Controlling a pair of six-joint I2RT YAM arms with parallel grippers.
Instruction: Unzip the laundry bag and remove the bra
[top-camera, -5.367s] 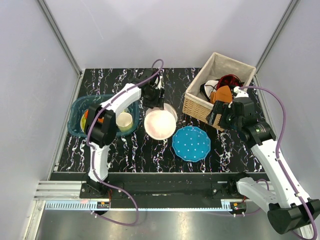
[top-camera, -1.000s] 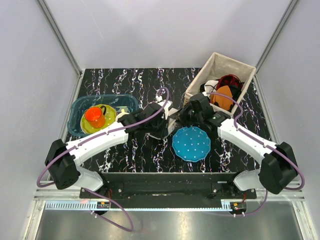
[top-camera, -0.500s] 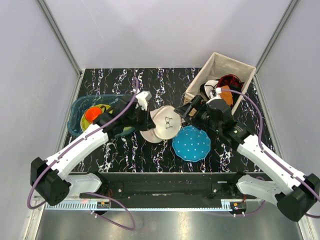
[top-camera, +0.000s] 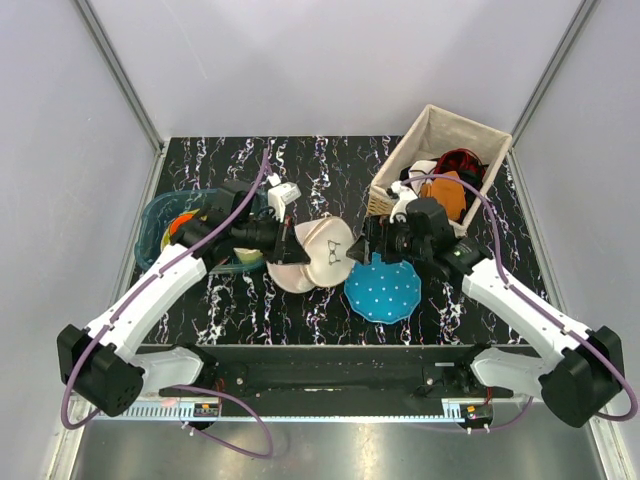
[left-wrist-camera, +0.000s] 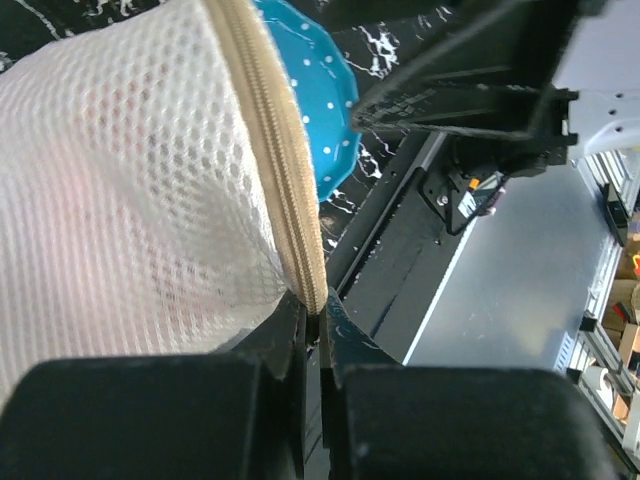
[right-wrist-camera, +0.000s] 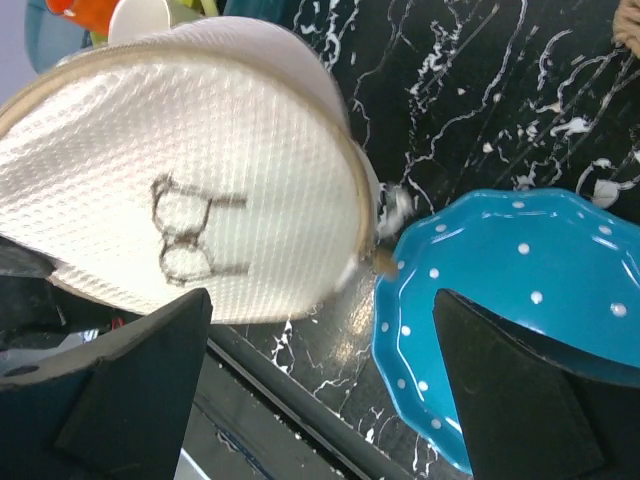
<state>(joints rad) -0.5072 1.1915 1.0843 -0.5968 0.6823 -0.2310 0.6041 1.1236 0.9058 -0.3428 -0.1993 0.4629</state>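
The cream mesh laundry bag (top-camera: 322, 255) is tipped up on edge at mid-table, its flat face with a small drawn emblem toward the right arm. My left gripper (top-camera: 283, 250) is shut on the bag's tan zip seam (left-wrist-camera: 280, 170), pinching the rim (left-wrist-camera: 314, 318). My right gripper (top-camera: 358, 246) stands wide open at the bag's right edge, touching nothing. In the right wrist view the bag (right-wrist-camera: 190, 190) fills the upper left, a tan zip end (right-wrist-camera: 384, 262) sits ahead of the gripper (right-wrist-camera: 320, 350), and both fingers (right-wrist-camera: 130, 385) stay clear of it. The bra is hidden.
A teal white-dotted scalloped disc (top-camera: 382, 288) lies flat just below the right gripper, also in the wrist views (right-wrist-camera: 520, 300) (left-wrist-camera: 312, 95). A wicker basket (top-camera: 392, 205) of clothes stands at the back right. A teal tub (top-camera: 160, 215) with an orange cup sits at the left.
The left gripper has pulled the bag's rim upward, standing the bag more on edge. The right gripper has stayed wide open and moved left toward the bag's right edge.
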